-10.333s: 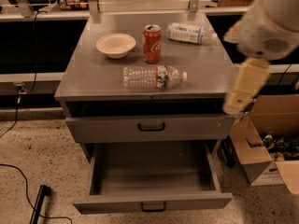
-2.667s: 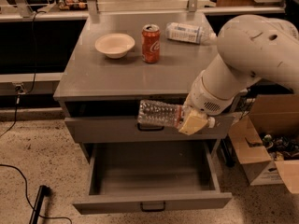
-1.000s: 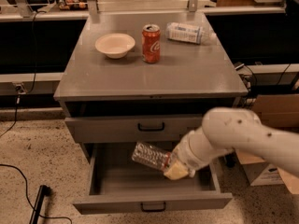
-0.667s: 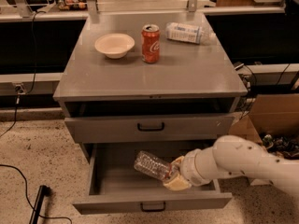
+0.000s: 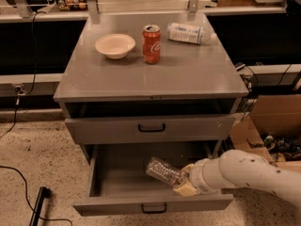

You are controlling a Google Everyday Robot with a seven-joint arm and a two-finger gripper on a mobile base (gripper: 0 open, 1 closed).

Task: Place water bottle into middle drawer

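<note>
The water bottle (image 5: 162,171) is a clear ribbed plastic bottle; it lies tilted inside the open middle drawer (image 5: 113,202), its free end pointing up-left. My gripper (image 5: 184,182) is shut on its right end, low inside the drawer near the front right. My white arm (image 5: 244,171) comes in from the lower right. The bottle's cap and label are hidden by the gripper. Whether the bottle touches the drawer floor cannot be told.
On the cabinet top (image 5: 188,74) stand a cream bowl (image 5: 115,45), a red soda can (image 5: 151,44) and a lying bottle with a wide white label (image 5: 188,33). The upper drawer (image 5: 150,127) is closed. A cardboard box (image 5: 268,126) sits at the right, cables at the left.
My gripper carried the water bottle from the cabinet top down into the open middle drawer. In the last second it sank lower and shifted right.
</note>
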